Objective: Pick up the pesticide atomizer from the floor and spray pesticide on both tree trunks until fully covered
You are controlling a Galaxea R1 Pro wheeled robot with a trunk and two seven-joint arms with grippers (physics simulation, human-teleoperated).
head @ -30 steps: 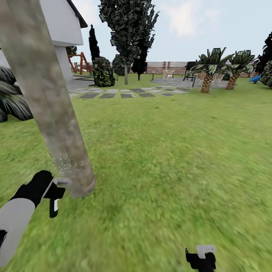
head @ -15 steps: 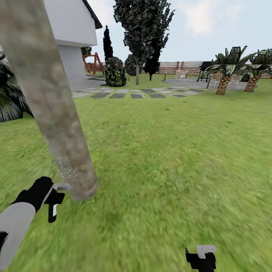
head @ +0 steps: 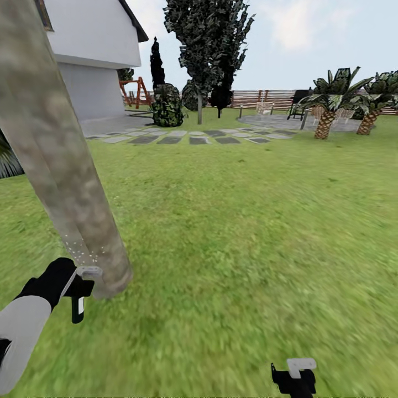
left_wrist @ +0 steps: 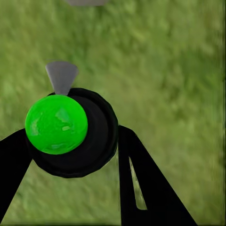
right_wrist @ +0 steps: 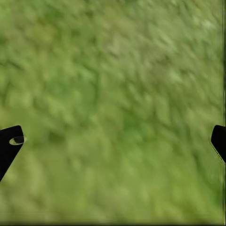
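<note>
One thick mottled grey-brown tree trunk point(head: 61, 166) leans across the left of the head view, rising from the lawn. My left gripper point(head: 76, 284) sits just beside its base, shut on the pesticide atomizer point(head: 88, 272), whose grey nozzle points at the trunk. A small cloud of whitish pesticide specks point(head: 80, 254) hangs against the lower trunk. In the left wrist view the atomizer point(left_wrist: 56, 123) shows a bright green ball top in a black ring, between the black fingers point(left_wrist: 141, 183). My right gripper point(head: 293, 378) hangs open over bare grass, fingertips point(right_wrist: 9, 143) far apart. The second tree is out of view.
Green lawn point(head: 249, 232) stretches ahead and right. Grey stepping stones point(head: 188, 137) cross the far lawn by a white house point(head: 94, 50). Dark narrow trees point(head: 207, 50), short palms point(head: 331, 105) and the reddish slat fence point(head: 260, 98) stand at the back.
The view has shifted a little, so the camera has moved: the trunk now sits further left and nearer. The spray specks still show low on the trunk. Both grippers keep their places in the picture.
</note>
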